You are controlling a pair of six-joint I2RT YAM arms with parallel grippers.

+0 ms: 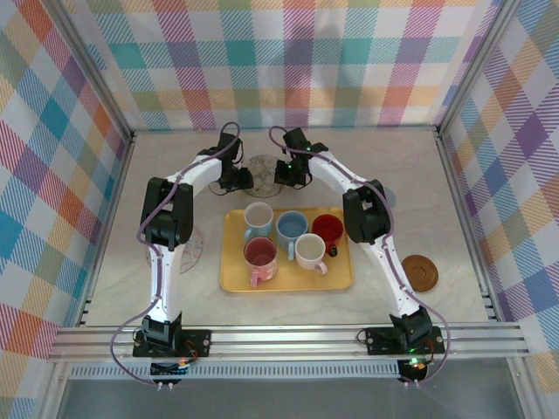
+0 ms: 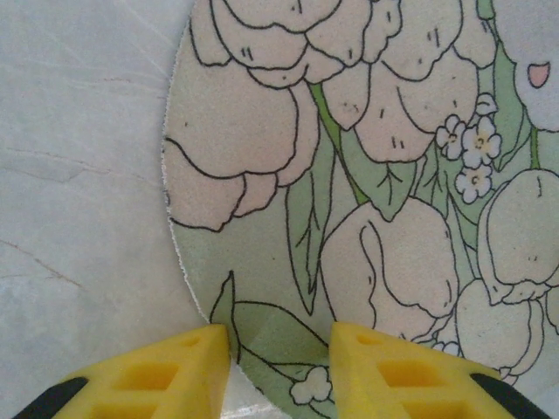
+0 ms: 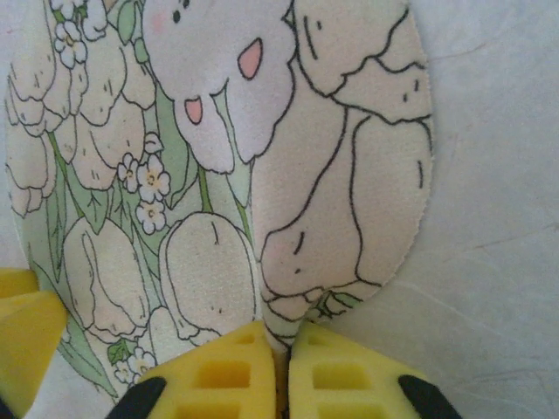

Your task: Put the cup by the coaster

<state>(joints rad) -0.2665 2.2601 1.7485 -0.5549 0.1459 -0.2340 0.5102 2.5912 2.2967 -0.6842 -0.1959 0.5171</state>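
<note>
A round floral coaster [image 1: 260, 174] with a bunny print lies on the table behind the tray. My left gripper [image 1: 244, 179] is at its left rim. In the left wrist view this gripper [image 2: 279, 353] is open, its yellow fingers straddling the coaster's edge [image 2: 367, 175]. My right gripper [image 1: 281, 177] is at the right rim. In the right wrist view it [image 3: 279, 345] is shut, pinching a raised fold of the coaster [image 3: 288, 157]. Several cups stand on the yellow tray [image 1: 234, 281]: a pale one [image 1: 258, 218], a blue one [image 1: 291, 227], a red one [image 1: 327, 229].
A pink cup [image 1: 260, 258] and a white cup [image 1: 310, 251] fill the tray's front row. A brown coaster [image 1: 421, 271] lies to the tray's right, a patterned one [image 1: 194, 249] under the left arm, and a grey one [image 1: 385, 196] behind the right arm.
</note>
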